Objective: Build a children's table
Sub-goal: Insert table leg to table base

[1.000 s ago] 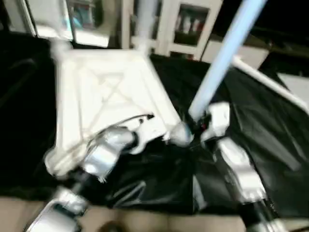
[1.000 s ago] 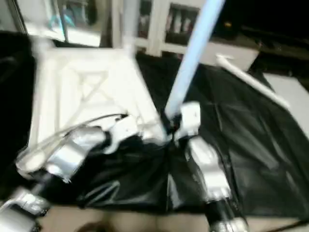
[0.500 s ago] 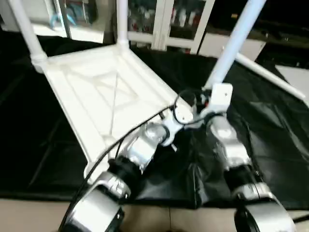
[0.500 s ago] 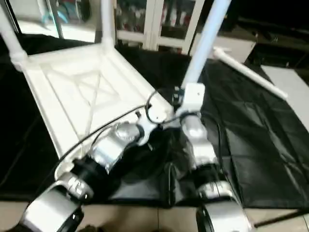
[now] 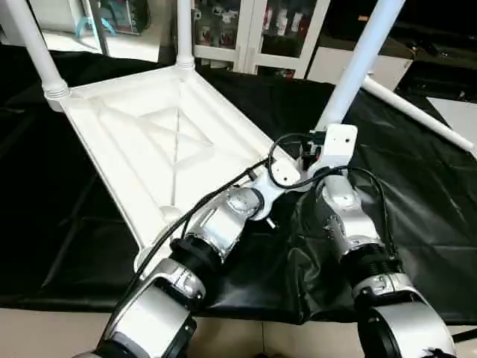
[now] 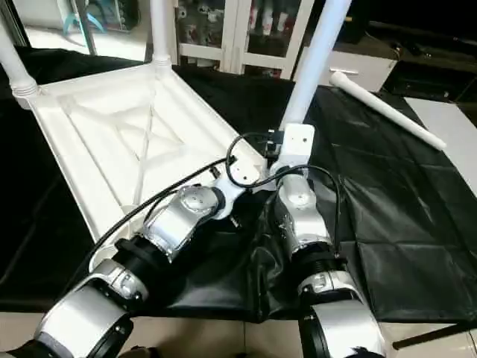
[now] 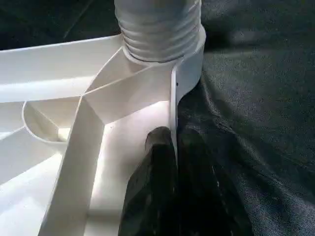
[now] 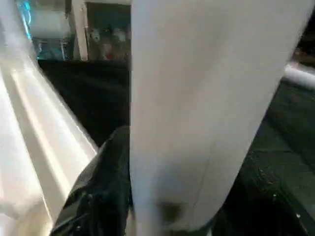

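Work surface: black sheeting (image 5: 417, 186), creased and glossy, spread across nearly the whole head-camera frame, bunched into folds at lower centre beneath the two silver forearms. Along the bottom edge, a strip of pale floor (image 5: 45, 332). Across the top, glass-fronted white cabinets (image 5: 287, 26) with small items on the shelves, and at the upper right a dark recess behind a low white ledge.

White tabletop (image 5: 149, 142), upside down on the sheeting, X-ribbed underside up, filling the upper left and centre. Three legs standing in corner sockets: one at the far upper left (image 5: 33, 48), one at top centre (image 5: 185, 33), and a third (image 5: 358, 63) rising from the corner nearest the grippers toward the upper right. Fourth leg (image 6: 384, 108) lying loose on the sheeting at the upper right, well apart from the tabletop.

Left gripper (image 7: 172, 177) pinched nearly closed on the tabletop's thin rim wall, one black finger inside the rim, one outside against the sheeting, just below the ribbed leg end seated in its socket. Right gripper (image 8: 162, 196) clasped half-wide around the lower part of that third leg, dark fingers (image 8: 106, 172) on either side of the tube.
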